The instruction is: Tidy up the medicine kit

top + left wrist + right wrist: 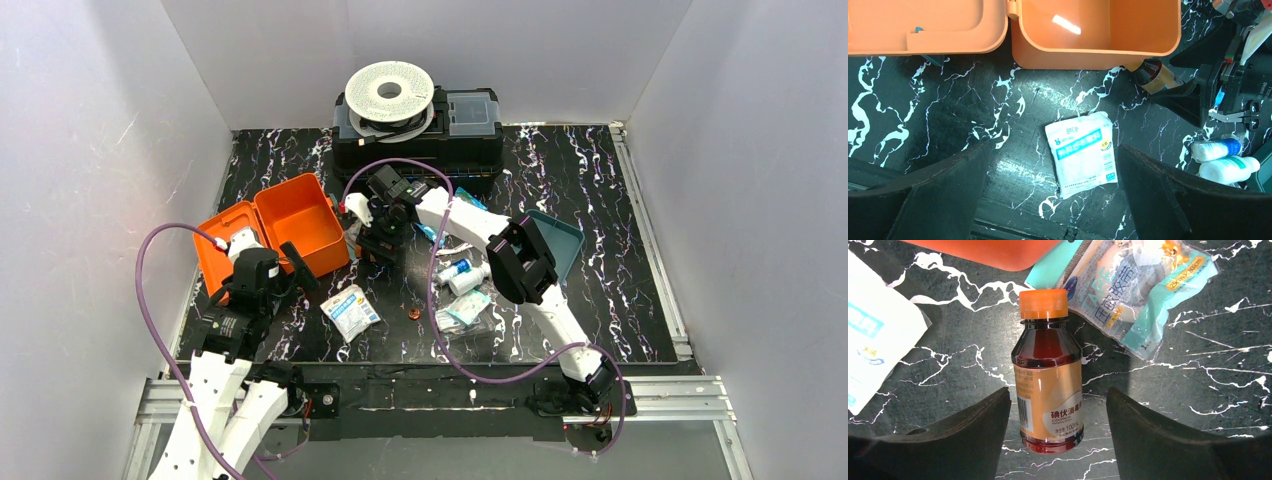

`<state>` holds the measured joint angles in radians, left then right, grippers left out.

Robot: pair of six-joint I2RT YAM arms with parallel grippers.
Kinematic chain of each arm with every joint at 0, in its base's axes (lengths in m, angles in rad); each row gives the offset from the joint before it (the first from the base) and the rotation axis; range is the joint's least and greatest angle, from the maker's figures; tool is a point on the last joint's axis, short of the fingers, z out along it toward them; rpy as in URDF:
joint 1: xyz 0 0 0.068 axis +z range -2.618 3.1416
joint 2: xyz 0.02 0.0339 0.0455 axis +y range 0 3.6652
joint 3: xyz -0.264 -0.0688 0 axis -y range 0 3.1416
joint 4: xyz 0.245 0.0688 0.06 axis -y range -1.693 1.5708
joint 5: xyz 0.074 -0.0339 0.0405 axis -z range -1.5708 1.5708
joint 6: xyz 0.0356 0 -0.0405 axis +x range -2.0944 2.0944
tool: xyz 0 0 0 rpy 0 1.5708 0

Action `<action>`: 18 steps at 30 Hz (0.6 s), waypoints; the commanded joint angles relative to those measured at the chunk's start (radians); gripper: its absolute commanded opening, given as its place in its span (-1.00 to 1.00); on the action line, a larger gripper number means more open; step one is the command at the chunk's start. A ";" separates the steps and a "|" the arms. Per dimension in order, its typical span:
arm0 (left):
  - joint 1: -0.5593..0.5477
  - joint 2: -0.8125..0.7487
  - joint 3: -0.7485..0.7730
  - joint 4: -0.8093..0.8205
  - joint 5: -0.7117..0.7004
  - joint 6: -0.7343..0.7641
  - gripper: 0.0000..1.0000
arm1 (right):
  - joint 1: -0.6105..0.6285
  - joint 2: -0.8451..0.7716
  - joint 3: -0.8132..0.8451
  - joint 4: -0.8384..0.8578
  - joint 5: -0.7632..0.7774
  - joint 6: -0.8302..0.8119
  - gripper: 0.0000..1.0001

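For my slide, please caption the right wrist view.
Right hand straddles a lying brown iodophor bottle with orange cap, beside a tape packet.

Orange medicine kit (pixel 300 215); disc (pixel 413 312) perhaps copper-coloured.

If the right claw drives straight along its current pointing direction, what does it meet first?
The brown orange-capped bottle, lying centred between the open fingers of the right claw. The fingers would probably straddle it and land on the table either side; depth is unclear from the wrist view.
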<state>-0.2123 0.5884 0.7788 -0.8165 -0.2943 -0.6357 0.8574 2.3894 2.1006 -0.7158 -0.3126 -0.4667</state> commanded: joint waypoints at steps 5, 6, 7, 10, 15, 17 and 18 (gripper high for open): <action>-0.002 0.009 0.025 -0.004 -0.002 0.004 0.99 | -0.003 0.014 0.045 0.000 -0.004 0.009 0.09; -0.002 0.010 0.025 -0.003 -0.003 0.006 0.99 | -0.003 0.010 0.044 0.001 -0.003 0.007 -0.04; -0.002 0.012 0.026 -0.005 -0.001 0.005 0.99 | -0.003 0.006 0.042 0.001 -0.004 0.007 -0.14; -0.002 0.019 0.029 -0.006 0.000 0.010 0.99 | -0.001 -0.021 0.029 -0.003 -0.009 0.008 -0.27; -0.002 0.038 0.042 -0.008 0.010 0.024 0.99 | -0.001 -0.096 -0.027 -0.006 -0.021 0.024 -0.44; -0.002 0.057 0.060 -0.021 0.003 0.023 0.99 | -0.001 -0.144 -0.079 0.024 -0.025 0.046 -0.47; -0.002 0.067 0.072 -0.032 -0.006 0.014 0.99 | 0.000 -0.172 -0.108 0.044 -0.026 0.058 -0.47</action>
<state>-0.2123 0.6254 0.7868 -0.8200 -0.2817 -0.6239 0.8577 2.3672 2.0586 -0.7094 -0.3138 -0.4442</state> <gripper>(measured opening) 0.992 0.472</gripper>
